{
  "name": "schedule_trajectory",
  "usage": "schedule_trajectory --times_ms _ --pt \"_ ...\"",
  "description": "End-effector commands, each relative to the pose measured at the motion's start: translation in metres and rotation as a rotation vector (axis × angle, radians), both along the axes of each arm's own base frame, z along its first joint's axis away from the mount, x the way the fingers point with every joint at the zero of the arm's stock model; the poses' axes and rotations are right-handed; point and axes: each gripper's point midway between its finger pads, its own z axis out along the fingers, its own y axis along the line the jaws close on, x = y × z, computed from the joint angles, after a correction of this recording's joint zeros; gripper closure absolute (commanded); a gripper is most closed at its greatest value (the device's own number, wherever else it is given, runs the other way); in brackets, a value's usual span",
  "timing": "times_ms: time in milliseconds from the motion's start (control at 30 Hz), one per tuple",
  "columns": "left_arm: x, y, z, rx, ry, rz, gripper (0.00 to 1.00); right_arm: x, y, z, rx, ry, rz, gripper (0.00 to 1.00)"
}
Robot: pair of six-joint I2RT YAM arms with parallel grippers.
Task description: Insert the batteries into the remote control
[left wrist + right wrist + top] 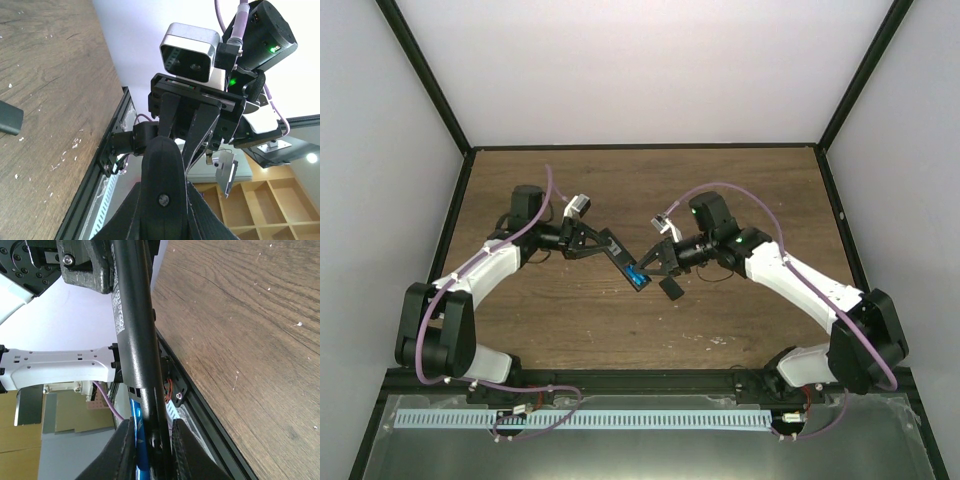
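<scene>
- Blue battery (136, 442): mostly hidden between right gripper (152, 432) and remote control (135, 340), cut off by lower edge.
- Top view: number of batteries (637, 277) too small to tell.

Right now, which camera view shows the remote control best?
Top external: the whole remote control shows, with blue batteries at one end. Right wrist shows it close but edge-on and cropped; left wrist sees it heavily foreshortened.

bright even light, soft shadows, near parts perhaps blurred

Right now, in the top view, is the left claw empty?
No, the left claw is shut on one end of the remote control.
</scene>
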Motion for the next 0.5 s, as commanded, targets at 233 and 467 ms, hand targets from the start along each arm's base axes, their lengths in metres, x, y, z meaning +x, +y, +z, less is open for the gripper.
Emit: schedule_trajectory --times_ms 233,467 --pt "0.0114 -0.0023 0.0020 0.017 -0.060 0.037 1.00 0.0016 0.0120 0.0213 0.042 -0.048 0.024 0.94" --pt "0.0130 -0.0027 0.0057 0.006 -0.064 0.037 1.00 0.0042 0.0157 0.0211 0.041 -0.060 0.018 0.95"
